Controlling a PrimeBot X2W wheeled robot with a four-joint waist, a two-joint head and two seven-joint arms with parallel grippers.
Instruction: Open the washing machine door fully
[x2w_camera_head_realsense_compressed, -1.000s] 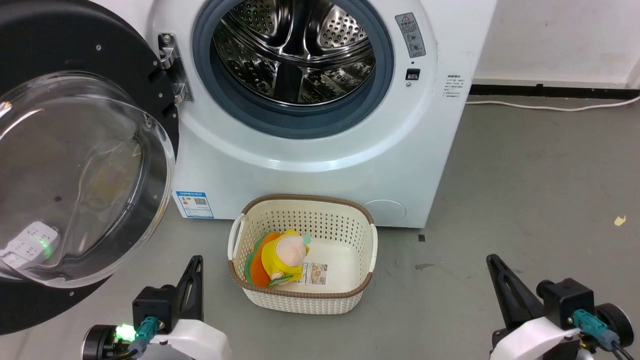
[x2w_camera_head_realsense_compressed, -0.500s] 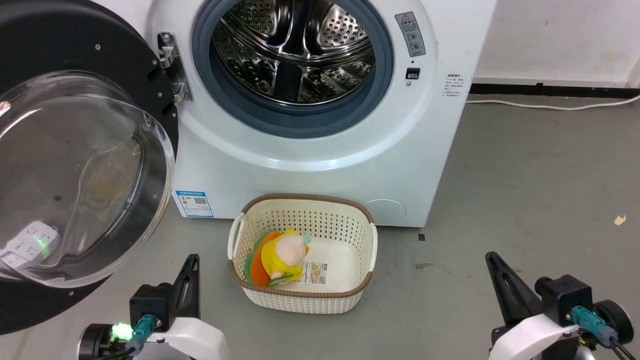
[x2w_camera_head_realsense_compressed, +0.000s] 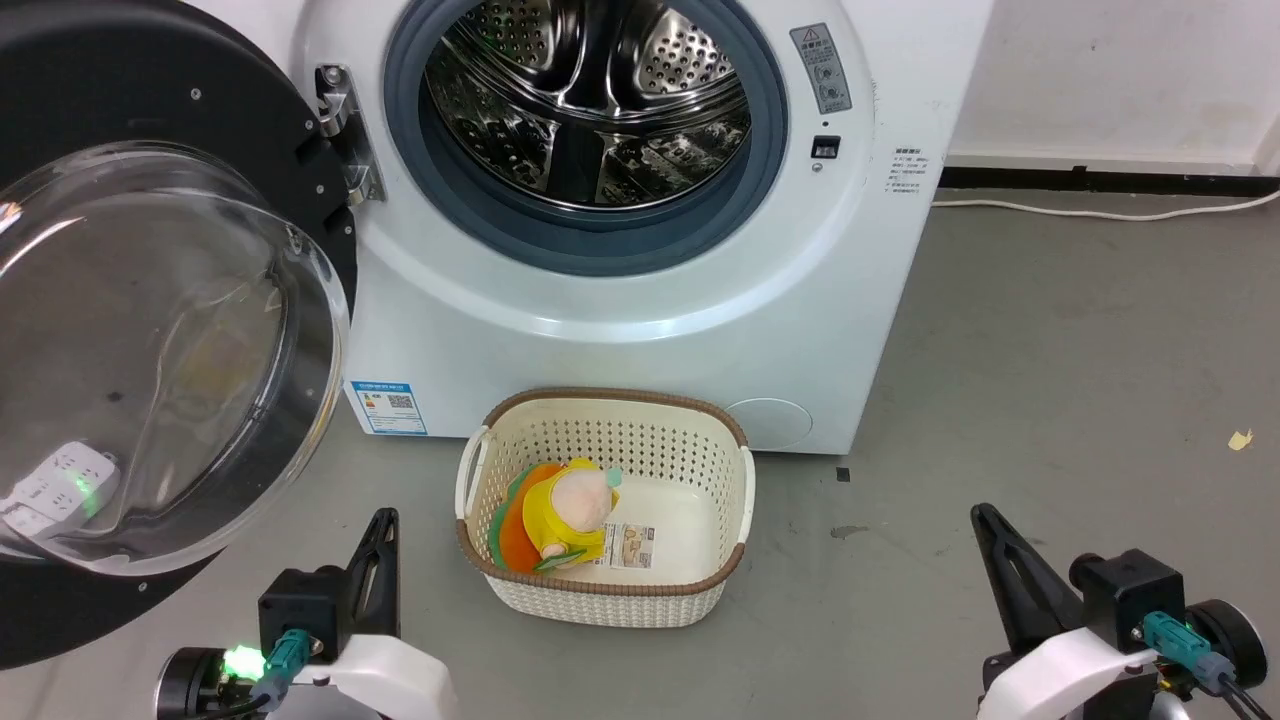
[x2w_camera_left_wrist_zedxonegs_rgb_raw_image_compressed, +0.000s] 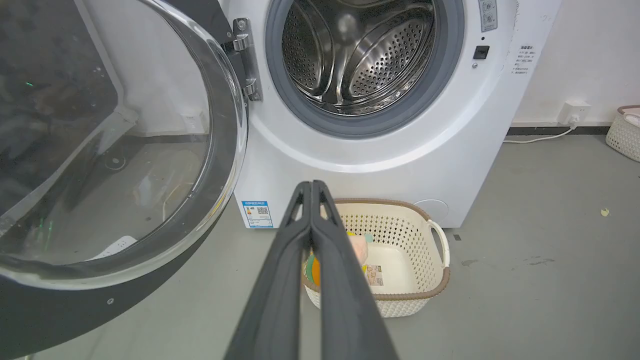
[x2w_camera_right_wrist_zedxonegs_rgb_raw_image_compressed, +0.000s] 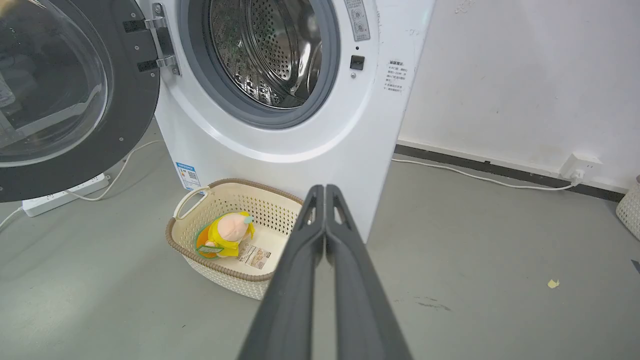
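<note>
Head view crops the open washing machine door (x2w_camera_head_realsense_compressed: 160, 330) at left; left fingers (x2w_camera_left_wrist_zedxonegs_rgb_raw_image_compressed: 292, 245) and right fingers (x2w_camera_right_wrist_zedxonegs_rgb_raw_image_compressed: 305, 245) sit clenched, empty.

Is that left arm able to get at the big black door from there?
Probably yes. The washing machine door hangs open just beside the left gripper, with bare floor between; the basket sits off to the other side. Its fingers are shut.

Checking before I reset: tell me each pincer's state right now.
Left pincer: closed, holding nothing.
Right pincer: closed, holding nothing.
</note>
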